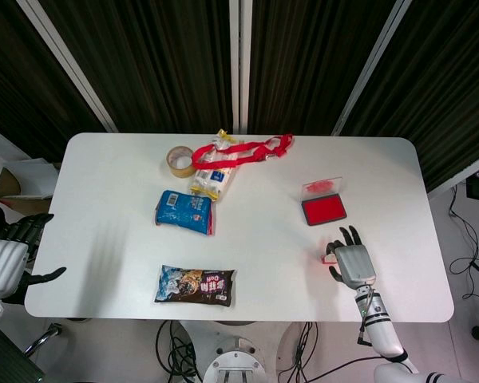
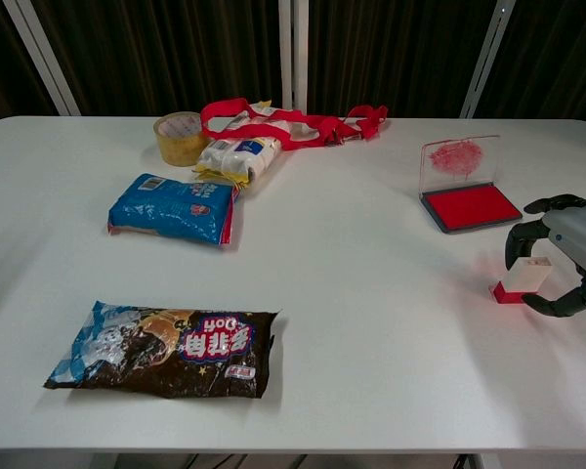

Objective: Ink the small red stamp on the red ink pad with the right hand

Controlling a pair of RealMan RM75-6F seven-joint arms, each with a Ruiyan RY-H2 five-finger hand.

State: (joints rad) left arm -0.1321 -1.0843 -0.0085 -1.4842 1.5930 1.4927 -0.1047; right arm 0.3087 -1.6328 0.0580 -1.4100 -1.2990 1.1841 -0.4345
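Observation:
The small red stamp (image 1: 330,258) (image 2: 523,280), clear-topped with a red base, stands tilted on the white table (image 1: 263,239) near the front right. My right hand (image 1: 351,262) (image 2: 566,256) wraps it from the right, fingers curled around its far side and thumb at its near side, touching it. The red ink pad (image 1: 323,210) (image 2: 470,206) lies open just behind, its stained clear lid (image 2: 457,161) standing up. My left hand (image 1: 4,263) hangs off the table's left edge, fingers apart and holding nothing.
A tape roll (image 1: 180,159), a white packet (image 1: 211,177) with a red ribbon (image 1: 251,150) over it, a blue snack packet (image 1: 184,211) and a dark chocolate bag (image 1: 195,286) lie on the left half of the table.

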